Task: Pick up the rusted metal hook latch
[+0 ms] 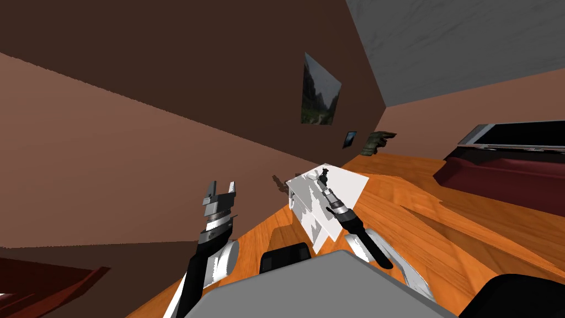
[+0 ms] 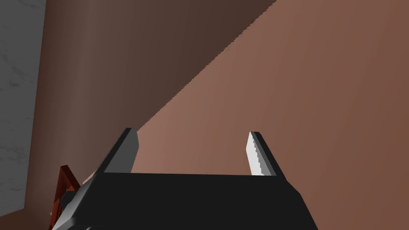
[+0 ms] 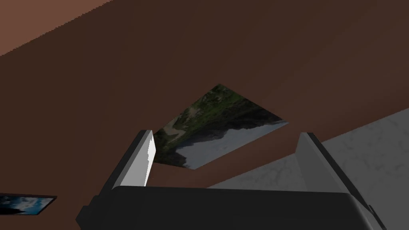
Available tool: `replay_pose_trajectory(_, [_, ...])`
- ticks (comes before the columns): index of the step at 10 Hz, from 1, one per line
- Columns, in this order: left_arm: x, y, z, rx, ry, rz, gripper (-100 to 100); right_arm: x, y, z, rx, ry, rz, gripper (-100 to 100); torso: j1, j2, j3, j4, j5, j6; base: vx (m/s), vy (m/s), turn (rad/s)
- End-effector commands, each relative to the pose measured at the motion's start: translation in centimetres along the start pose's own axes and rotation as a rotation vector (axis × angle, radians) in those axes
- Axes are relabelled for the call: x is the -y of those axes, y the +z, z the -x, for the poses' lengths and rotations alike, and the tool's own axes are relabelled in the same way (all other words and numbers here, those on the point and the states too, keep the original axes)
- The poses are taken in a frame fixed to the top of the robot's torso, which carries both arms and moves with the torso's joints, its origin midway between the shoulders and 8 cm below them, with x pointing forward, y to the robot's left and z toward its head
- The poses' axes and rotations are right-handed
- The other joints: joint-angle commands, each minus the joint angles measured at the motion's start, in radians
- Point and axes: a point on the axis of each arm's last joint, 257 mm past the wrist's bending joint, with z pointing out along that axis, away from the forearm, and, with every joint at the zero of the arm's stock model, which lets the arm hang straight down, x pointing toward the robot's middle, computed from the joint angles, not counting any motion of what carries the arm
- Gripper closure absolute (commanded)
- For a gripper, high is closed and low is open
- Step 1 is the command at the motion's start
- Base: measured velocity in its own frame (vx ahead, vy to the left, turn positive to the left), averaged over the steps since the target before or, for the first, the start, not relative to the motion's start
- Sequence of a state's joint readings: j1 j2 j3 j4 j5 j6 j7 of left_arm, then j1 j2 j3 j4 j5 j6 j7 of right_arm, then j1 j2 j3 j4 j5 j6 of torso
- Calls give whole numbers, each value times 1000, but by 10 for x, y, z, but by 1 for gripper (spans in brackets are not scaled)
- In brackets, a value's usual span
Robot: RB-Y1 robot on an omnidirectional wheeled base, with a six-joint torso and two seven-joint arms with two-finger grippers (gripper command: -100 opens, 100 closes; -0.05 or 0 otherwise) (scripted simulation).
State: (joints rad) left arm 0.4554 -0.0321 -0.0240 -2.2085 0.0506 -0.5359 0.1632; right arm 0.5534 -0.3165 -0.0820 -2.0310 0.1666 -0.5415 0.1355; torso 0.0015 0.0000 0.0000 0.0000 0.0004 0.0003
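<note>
Both pairs of jaws wide apart, right above white cabinet [image 1: 352, 186] edge, left near brown wall [image 1: 110, 182].

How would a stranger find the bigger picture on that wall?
Look at the dark brown wall running to the far corner. The landscape picture hangs high on it, above the white cabinet. It is far larger than the small blue picture lower down, and shows green slopes under pale sky.

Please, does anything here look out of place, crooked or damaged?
Nothing looks spilled or broken; the overall slant is the camera's. One oddity: a small dark brown shape shows against the wall beside the white cabinet, off its top. I cannot tell whether it is an object or a shadow.
</note>
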Motion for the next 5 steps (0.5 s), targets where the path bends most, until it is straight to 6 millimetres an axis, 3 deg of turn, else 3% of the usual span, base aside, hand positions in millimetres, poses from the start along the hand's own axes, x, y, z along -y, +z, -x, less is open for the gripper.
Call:
replay_pose_trajectory(1, [0, 0, 0, 0, 0, 0, 0, 23, -9, -5, -44, -46, -43, -100, 0, 0, 0, 0, 0, 0, 0, 30, 150])
replay_pose_trajectory(2, [0, 0, 0, 0, 0, 0, 0, 27, -11, -6, -47, -45, -52, -100, 0, 0, 0, 0, 0, 0, 3, 21, 67])
replay_pose_trajectory(4, [0, 0, 0, 0, 0, 0, 0, 63, -28, -13, -124, -127, -120, -100, 0, 0, 0, 0, 0, 0, 12, 39, 171])
replay_pose_trajectory(5, [0, 0, 0, 0, 0, 0, 0, 71, -33, -15, -129, -125, -140, -100, 1, -1, 0, 0, 0, -1, 12, 27, 86])
